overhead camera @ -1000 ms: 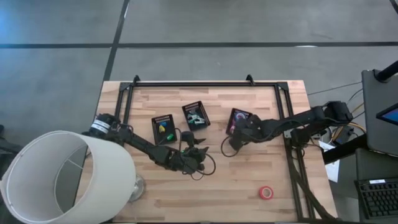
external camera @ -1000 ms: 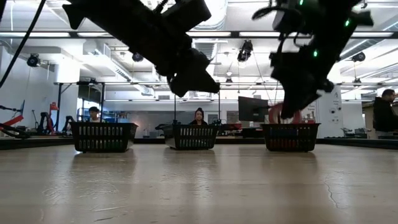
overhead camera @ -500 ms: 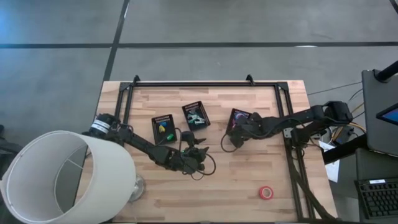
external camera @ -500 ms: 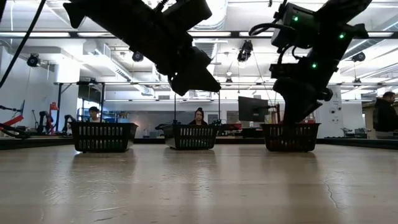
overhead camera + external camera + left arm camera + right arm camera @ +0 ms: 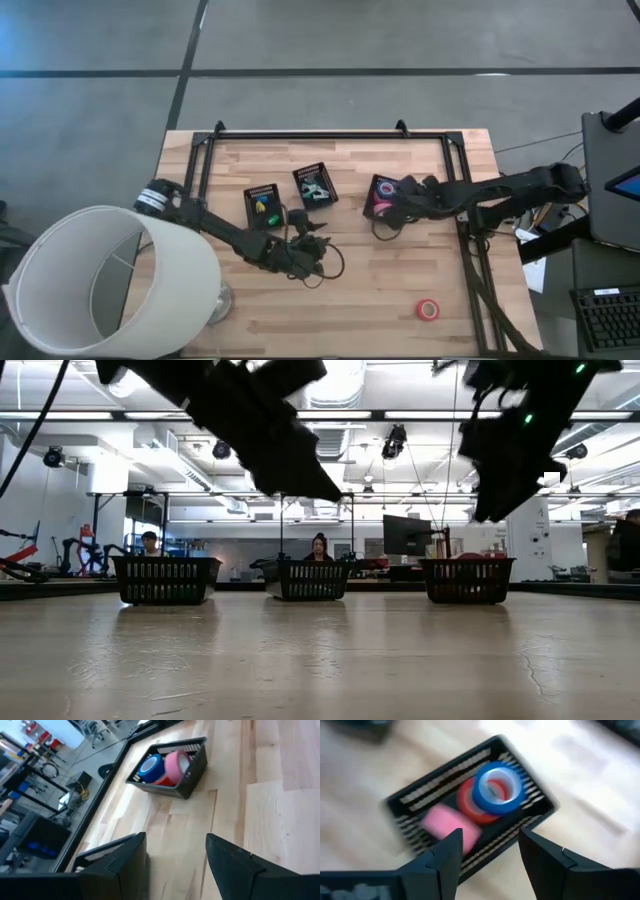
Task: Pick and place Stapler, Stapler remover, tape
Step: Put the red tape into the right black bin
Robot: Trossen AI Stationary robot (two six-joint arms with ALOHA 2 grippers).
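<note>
While both dark arms reach over the wooden table, three black mesh bins sit in a row at its middle. Rightmost, the tape bin holds a blue roll, a red roll and a pink roll. Above that bin, the right gripper is spread apart and empty. Well away from the bin, near the table's front edge, lies one red tape roll; fetching it likely calls for a straight descent, fingers straddling the ring. Left of the bin, the left gripper waits, spread apart and empty.
</note>
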